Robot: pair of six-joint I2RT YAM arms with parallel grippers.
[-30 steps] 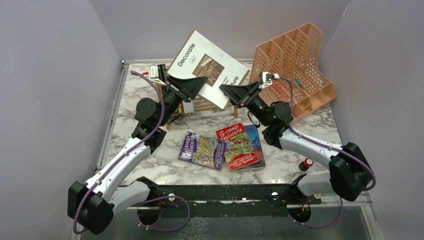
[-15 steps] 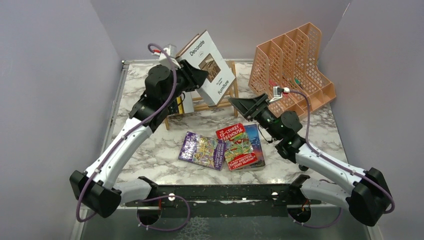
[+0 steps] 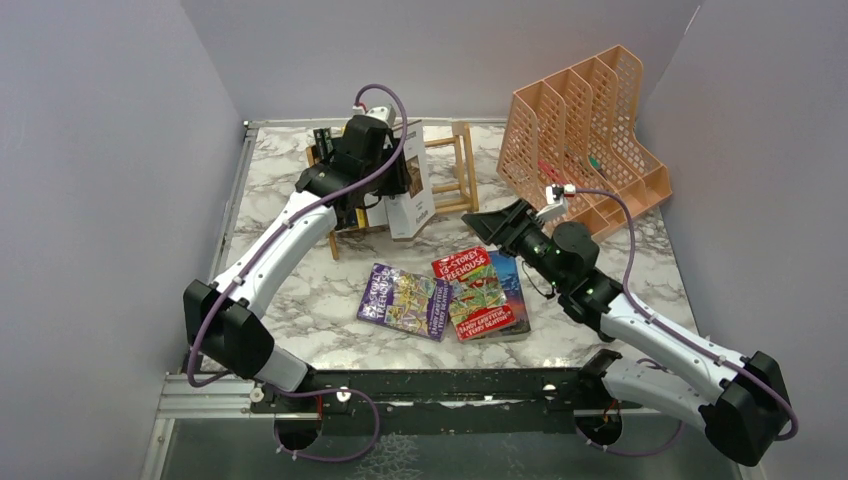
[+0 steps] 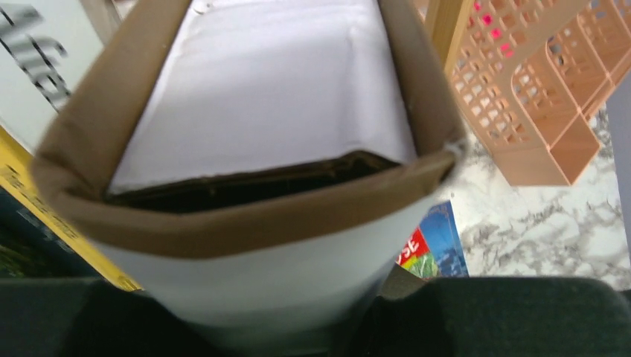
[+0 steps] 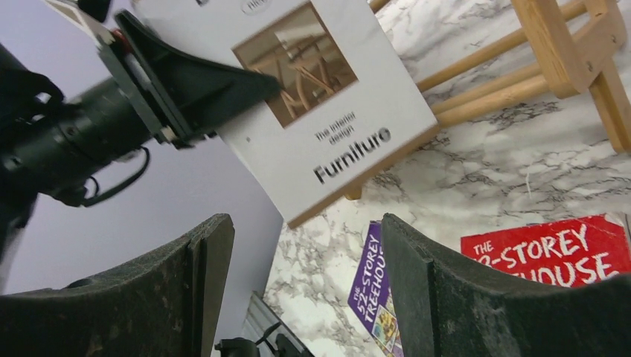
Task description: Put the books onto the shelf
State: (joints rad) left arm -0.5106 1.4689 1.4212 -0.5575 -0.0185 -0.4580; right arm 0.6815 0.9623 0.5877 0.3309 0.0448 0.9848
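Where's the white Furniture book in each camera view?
Top external: white book, at the back, left of centre.
Left wrist: fills most of the frame, seen edge-on.
Right wrist: upper centre, cover facing the camera.
Shared landmark: red Treehouse book.

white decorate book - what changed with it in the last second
The right fingers let go of the white book and drew back, open. The left fingers kept hold, turned it upright and lowered it to the shelf. The purple book and the red book stayed put.
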